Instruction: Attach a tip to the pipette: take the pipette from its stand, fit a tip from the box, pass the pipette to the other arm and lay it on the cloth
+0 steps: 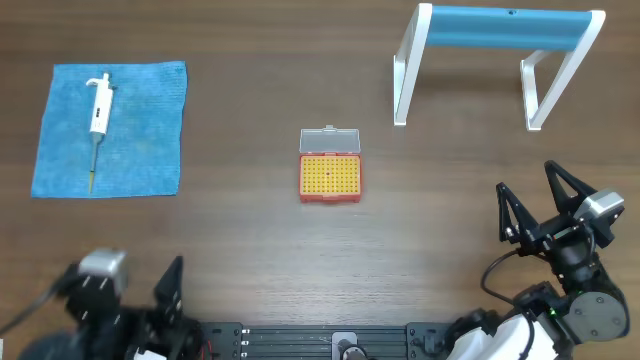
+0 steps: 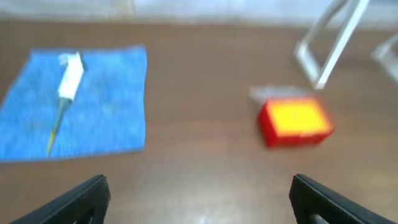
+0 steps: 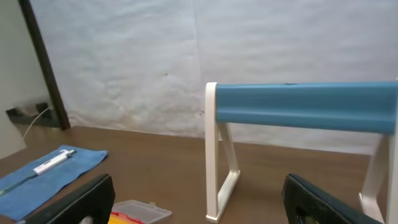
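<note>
Pipette [image 1: 98, 108] on cloth [image 1: 150, 150], well apart from both wide-spread jaws

My pincer [image 3: 198, 186] is spread wide over the tabletop [image 3: 168, 163], with the blue-barred stand [image 3: 305, 107] right ahead. Off to the side the pipette [image 3: 53, 162] lies on the blue cloth [image 3: 78, 167], and the tip box [image 3: 134, 213] is nearer me.

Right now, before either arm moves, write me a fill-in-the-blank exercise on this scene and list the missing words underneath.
The pipette lies on the blue ____, far from the stand.
The tip box has its clear lid ____.
The left gripper and the right gripper are spread wide, and each holds ____.
Missing words: cloth; open; nothing.
</note>
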Available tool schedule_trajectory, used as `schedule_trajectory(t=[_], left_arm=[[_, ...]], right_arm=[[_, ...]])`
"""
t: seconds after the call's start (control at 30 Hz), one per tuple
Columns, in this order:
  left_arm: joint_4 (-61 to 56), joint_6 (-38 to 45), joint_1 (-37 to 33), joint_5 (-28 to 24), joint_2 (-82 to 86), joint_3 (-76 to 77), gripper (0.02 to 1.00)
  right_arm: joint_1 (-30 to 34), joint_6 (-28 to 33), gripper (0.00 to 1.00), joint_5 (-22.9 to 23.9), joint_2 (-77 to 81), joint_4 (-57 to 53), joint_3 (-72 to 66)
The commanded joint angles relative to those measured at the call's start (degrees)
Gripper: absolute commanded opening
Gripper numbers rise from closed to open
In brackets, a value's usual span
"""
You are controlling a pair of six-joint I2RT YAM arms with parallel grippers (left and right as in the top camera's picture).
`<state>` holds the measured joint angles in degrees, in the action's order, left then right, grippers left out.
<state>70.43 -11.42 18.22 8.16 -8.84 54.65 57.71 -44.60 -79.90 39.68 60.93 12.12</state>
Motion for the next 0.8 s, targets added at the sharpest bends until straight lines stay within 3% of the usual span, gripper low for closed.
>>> schedule_trajectory(t=[0.03, 0.1, 0.23, 0.33, 0.57, 0.8], left_arm=[[-1.8, 0.7, 0.2, 3.8, 8.2, 0.0, 0.934], [-1.6, 2.5, 0.2, 3.9, 6.9, -1.3, 0.936], [-6.4, 2.5, 0.2, 5.0, 6.4, -8.2, 0.936], [-9.8, 2.5, 0.2, 5.2, 6.4, -13.7, 0.936], [-15.1, 2.5, 0.2, 5.1, 6.4, -21.0, 0.936], [-12.3, 2.5, 0.2, 5.1, 6.4, -21.5, 0.934]], right_arm=[[0.3, 4.9, 0.869, 7.5, -0.2, 4.3, -7.1], [0.3, 5.1, 0.869, 7.3, -0.2, 6.6, -8.0], [1.4, 12.7, 0.869, 6.9, -0.2, 0.9, -8.4], [1.9, 12.8, 0.869, 6.8, -0.1, -4.8, -8.4], [1.8, 12.8, 0.869, 6.9, -0.1, -31.7, -8.4], [1.8, 12.8, 0.869, 6.9, -0.1, -37.3, -8.4]])
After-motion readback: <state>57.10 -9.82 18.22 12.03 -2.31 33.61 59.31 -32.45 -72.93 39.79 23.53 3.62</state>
